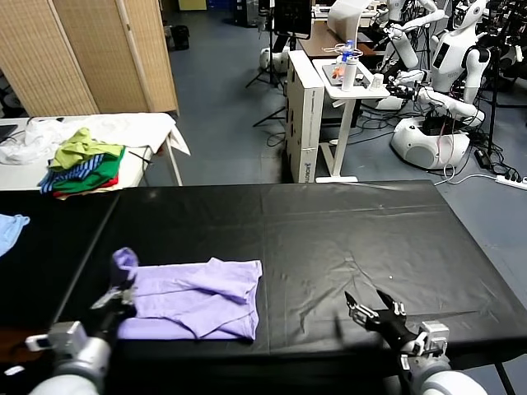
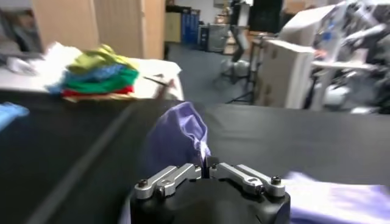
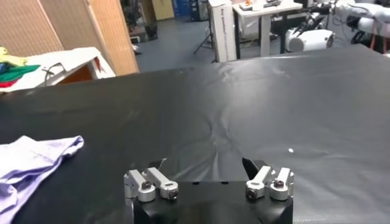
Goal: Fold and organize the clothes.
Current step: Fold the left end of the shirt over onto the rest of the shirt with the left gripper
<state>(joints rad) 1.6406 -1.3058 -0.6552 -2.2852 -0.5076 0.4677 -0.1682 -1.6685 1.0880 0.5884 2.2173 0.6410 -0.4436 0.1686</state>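
I find the lavender T-shirt (image 1: 198, 298) lying partly folded on the black table (image 1: 346, 239), its left edge pinched and raised by my left gripper (image 1: 120, 298). My right gripper (image 1: 375, 311) hovers well apart, fingers wide, empty. Fold step under way; next, I judge, carry that edge across.

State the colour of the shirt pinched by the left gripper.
Pale lavender T-shirt, plain where visible; clearest in the head view.

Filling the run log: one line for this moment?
left tool: shut on pale lavender thin-fabric T-shirt edge | right tool: open, empty, over black table
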